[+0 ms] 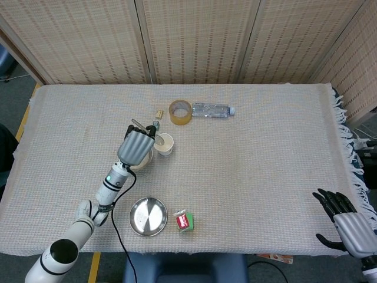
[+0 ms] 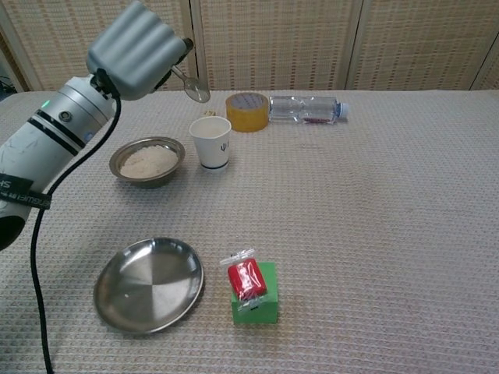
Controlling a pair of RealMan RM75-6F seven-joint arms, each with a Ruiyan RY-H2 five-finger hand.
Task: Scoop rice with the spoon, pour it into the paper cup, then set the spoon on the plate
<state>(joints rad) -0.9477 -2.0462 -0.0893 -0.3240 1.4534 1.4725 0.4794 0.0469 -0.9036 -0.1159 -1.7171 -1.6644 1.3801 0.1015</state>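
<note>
We hold the spoon point(image 2: 192, 87) in the left hand point(image 2: 134, 51), fingers clamped on its handle; its long axis runs from the hand toward the right, bowl end leading, raised above the paper cup point(image 2: 210, 142). The cup lies just below and slightly right of the spoon bowl, but we judge a scoop from the rice bowl comes next. The rice bowl point(image 2: 146, 161), dull metal with pale grains, sits just left of the cup. The plate point(image 2: 148, 284), polished steel, lies near the front edge. The right hand point(image 1: 347, 221) rests at the front right corner, fingers apart, holding nothing.
</note>
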